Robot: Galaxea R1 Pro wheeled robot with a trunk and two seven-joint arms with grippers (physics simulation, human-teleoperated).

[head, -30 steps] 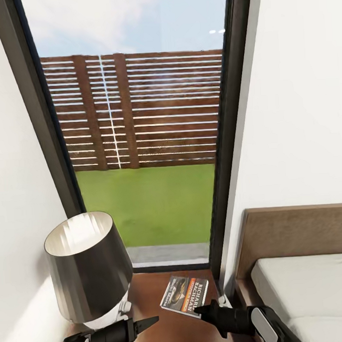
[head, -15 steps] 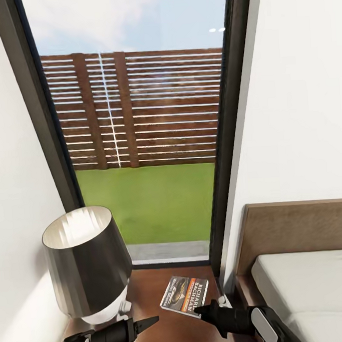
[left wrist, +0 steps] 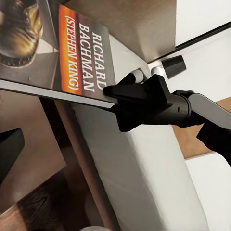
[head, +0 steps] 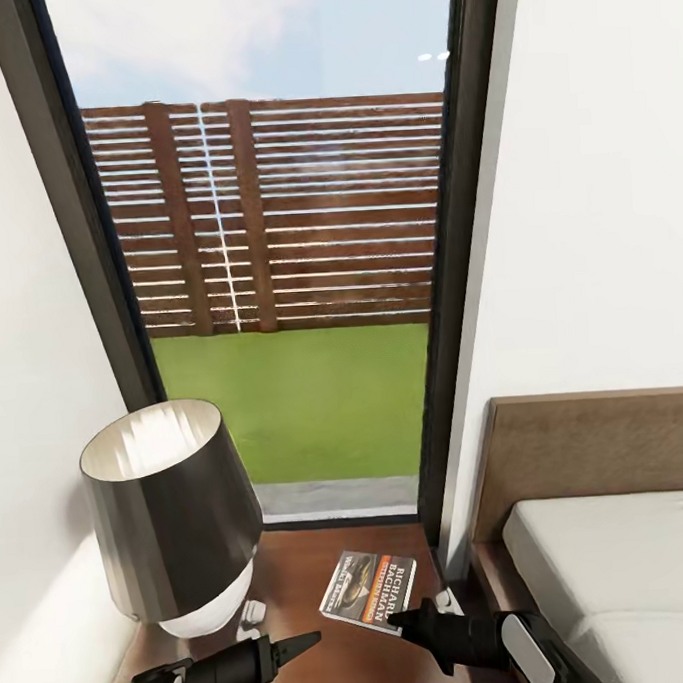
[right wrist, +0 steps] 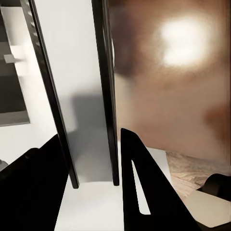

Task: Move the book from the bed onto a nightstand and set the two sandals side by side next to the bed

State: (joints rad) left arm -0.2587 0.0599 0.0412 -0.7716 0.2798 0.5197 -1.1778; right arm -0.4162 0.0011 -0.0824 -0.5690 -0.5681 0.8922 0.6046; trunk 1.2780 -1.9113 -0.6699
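Nearest the camera in the head view, the left hand (head: 302,642) lies low over the nightstand (head: 294,584), its dark fingers tapering to a narrow point with no gap visible between them and nothing in them. Across from it the right hand (head: 398,619) reaches in from the bed side and pinches the near corner of the book (head: 368,585). The left wrist view shows this grip from the side: the right hand (left wrist: 111,98) is clamped on the book's (left wrist: 62,53) edge, one finger above the cover and one below (the white lettering and orange band read clearly there). In the right wrist view the book (right wrist: 163,82) is seen edge-on beside the blurred brown tabletop, with two dark fingers (right wrist: 139,187) in the foreground.

The book is held above the dark brown tabletop of the nightstand, cover up, near its bed-side edge and well apart from the lamp (head: 170,516) with its dark shade, which stands on the far-left part of the same top. To the right sits the bed (head: 614,568), its light mattress against a brown headboard (head: 597,448).

Beyond the nightstand rises a tall dark-framed window (head: 277,265), showing green grass (head: 295,404), a slatted wooden fence (head: 295,214) and sky, with white walls (head: 594,188) on both sides.
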